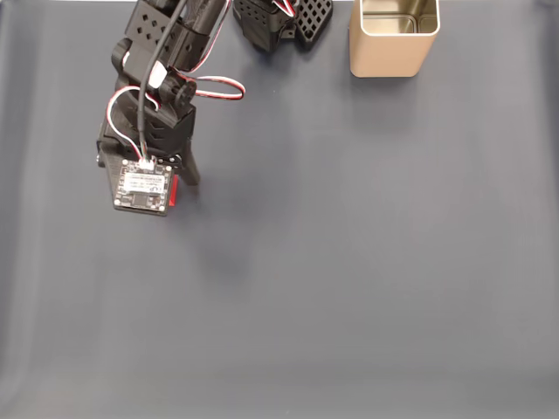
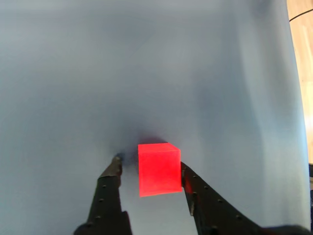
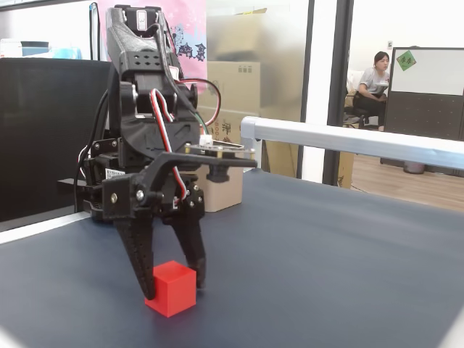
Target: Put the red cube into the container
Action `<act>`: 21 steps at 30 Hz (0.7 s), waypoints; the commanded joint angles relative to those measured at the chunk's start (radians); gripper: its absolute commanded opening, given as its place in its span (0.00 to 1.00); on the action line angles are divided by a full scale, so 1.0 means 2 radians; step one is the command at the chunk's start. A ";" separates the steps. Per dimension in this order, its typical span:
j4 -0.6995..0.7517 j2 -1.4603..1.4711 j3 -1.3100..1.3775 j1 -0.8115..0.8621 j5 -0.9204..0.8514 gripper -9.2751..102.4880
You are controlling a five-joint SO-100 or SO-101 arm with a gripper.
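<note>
**Red cube between the fingers, squeeze pending**

Red and matte, the small solid cube (image 2: 159, 169) sits on the table between the black two-finger gripper (image 2: 149, 169) in the wrist view: one finger touching, the other standing off, jaws apart. An uneven squeeze could twist it loose. From the low fixed view, same story (image 3: 171, 288). From above, the beige-gold metal tin (image 1: 393, 39) waits well apart.

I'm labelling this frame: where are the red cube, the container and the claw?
red cube (image 2: 157, 169): wrist view, front face.
container (image 1: 389, 56): a fixed view, front outer wall.
claw (image 3: 174, 286): a fixed view, between the fingertips, at the cube.
</note>
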State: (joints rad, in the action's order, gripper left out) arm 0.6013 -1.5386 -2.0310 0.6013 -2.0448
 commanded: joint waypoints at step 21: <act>0.024 -0.046 0.024 -0.027 0.061 0.09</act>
State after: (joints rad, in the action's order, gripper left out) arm 0.6121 -1.5539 -2.0310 0.5737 -1.9758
